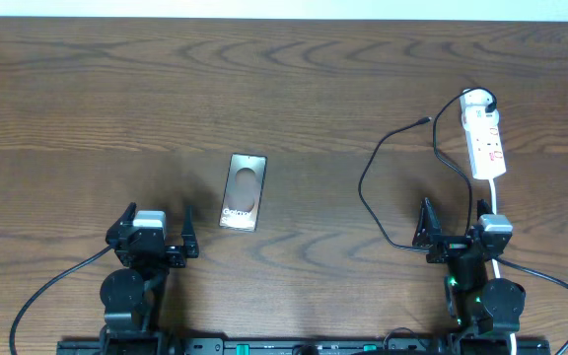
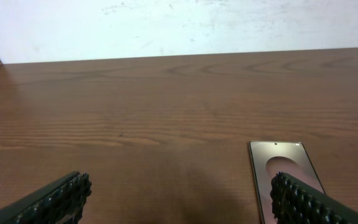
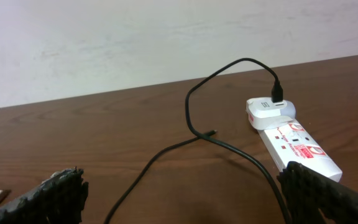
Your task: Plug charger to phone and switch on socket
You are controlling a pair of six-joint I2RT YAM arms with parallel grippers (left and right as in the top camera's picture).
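Nothing started. Left tool (image 1: 159, 215), right tool (image 1: 454, 212) spread, empty. Charger (image 1: 362, 182) tip loose left of socket (image 1: 485, 143); phone (image 1: 244, 192) farther left. Next, likely: right tool pinches tip.

phone (image 2: 278, 155) lower end cropped, socket (image 1: 485, 143) switches unreadable

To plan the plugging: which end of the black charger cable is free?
The small tip, lying loose; the other end sits in the white adapter on the power strip.

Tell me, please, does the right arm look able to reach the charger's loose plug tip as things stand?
Probably yes: the right fingers stand open, and the charger's tip lies loose on bare table ahead of them, apart from the socket, only its cable between.
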